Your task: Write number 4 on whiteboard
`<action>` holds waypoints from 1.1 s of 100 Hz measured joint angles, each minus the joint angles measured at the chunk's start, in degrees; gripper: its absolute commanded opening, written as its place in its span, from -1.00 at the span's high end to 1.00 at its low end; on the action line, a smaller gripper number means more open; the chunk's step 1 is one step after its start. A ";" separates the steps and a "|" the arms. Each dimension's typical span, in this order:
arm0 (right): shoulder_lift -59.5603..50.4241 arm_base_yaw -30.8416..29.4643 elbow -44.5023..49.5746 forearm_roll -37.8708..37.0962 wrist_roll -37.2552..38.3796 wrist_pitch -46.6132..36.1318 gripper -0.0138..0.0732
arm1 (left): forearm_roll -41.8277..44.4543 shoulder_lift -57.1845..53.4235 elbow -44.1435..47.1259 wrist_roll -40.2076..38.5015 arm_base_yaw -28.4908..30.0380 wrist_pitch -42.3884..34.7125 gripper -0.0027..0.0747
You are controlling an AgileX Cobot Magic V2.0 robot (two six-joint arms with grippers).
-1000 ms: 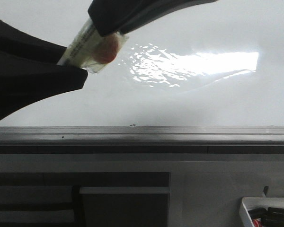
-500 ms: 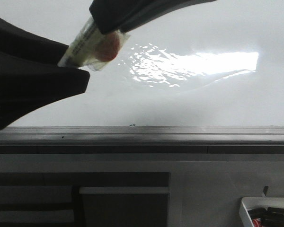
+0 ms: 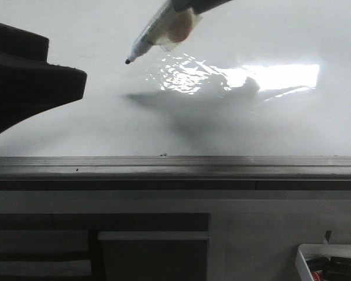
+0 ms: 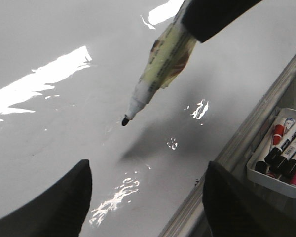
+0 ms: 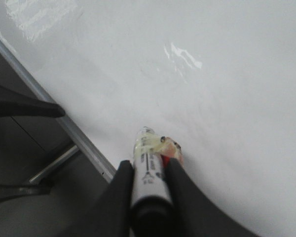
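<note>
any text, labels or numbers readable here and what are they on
Nothing can be read in full.
Marker in the right pincer: black print along its barrel, too blurred to read.
Same marker's label in the left wrist view: marks only, not legible.
Markers in the tray: label bands too small to read.
Whiteboard: no writing on it, no 4 drawn yet.

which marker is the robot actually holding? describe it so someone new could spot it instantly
Start at the big glossy whiteboard with its bright glare patch. Above that glare, the right gripper clamps a marker that slants down to the left, its uncapped black tip off the surface. Unlike the capped markers lying in the white tray past the board's ledge, it is wrapped in yellowish tape.
</note>
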 measured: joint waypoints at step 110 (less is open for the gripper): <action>1.73 -4.71 4.75 4.68 -0.10 -0.35 0.82 | -0.22 -0.95 0.00 0.34 0.19 0.17 -0.20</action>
